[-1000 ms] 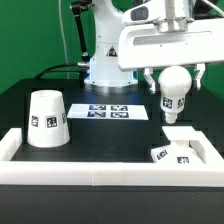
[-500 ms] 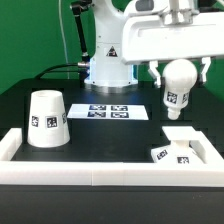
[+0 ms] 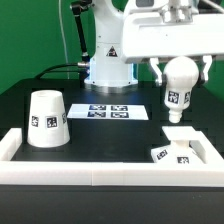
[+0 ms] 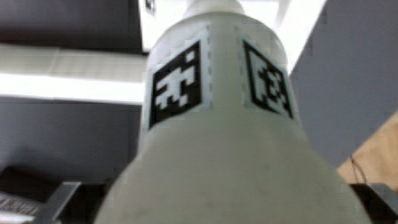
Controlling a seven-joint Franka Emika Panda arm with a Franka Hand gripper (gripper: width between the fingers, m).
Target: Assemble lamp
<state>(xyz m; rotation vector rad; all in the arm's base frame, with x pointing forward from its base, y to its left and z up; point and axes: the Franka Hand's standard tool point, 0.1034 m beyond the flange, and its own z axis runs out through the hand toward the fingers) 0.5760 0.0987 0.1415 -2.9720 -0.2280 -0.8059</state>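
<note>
My gripper (image 3: 179, 70) is shut on the white ball-topped bulb (image 3: 179, 88), holding it by the round top with its tagged stem pointing down, in the air above the blocky base (image 3: 172, 148). The base sits in the white tray's corner at the exterior view's right. The bulb fills the wrist view (image 4: 214, 130), two tags showing on its stem. The truncated-cone shade (image 3: 46, 119) stands on the table at the exterior view's left, away from the gripper.
The marker board (image 3: 112, 111) lies flat to the left of the bulb, in front of the robot base (image 3: 108, 60). A white raised border (image 3: 90, 166) runs along the front and both sides of the table.
The gripper has risen a little with the bulb and shifted slightly to the exterior view's right. The shade and base have not moved.
</note>
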